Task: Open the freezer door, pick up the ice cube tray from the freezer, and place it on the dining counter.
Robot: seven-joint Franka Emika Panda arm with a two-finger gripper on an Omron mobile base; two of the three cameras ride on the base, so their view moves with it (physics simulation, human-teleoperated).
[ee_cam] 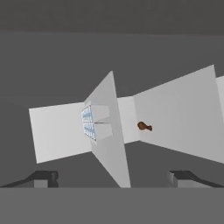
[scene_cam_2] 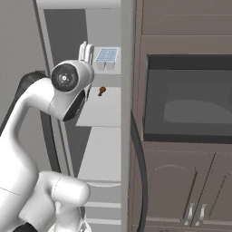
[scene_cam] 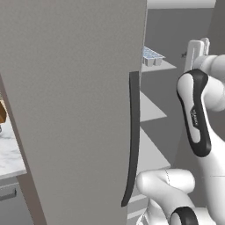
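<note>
The freezer door (scene_cam_2: 128, 90) stands swung open and shows edge-on, its dark curved handle (scene_cam_2: 141, 172) on its right side. Inside, the pale blue ice cube tray (scene_cam_2: 107, 56) (scene_cam: 151, 56) sits on the top white shelf (scene_cam_2: 113, 69). My gripper (scene_cam_2: 86, 49) (scene_cam: 198, 46) is held up at shelf height just outside the compartment, short of the tray, and is open with nothing between its fingers. In the hand view the scene is rolled; the ice cube tray (ee_cam: 89, 122) lies straight ahead between the wide-apart fingertips (ee_cam: 43, 178). The dining counter is out of view.
A small brown item (scene_cam_2: 102, 91) (ee_cam: 144, 127) lies on the shelf below the tray. A tall grey door (scene_cam: 74, 110) with a dark handle (scene_cam: 134, 136) stands close on the left. Dark brown cabinets and an oven (scene_cam_2: 188, 99) are on the right, and a marble worktop (scene_cam: 9, 151) is far left.
</note>
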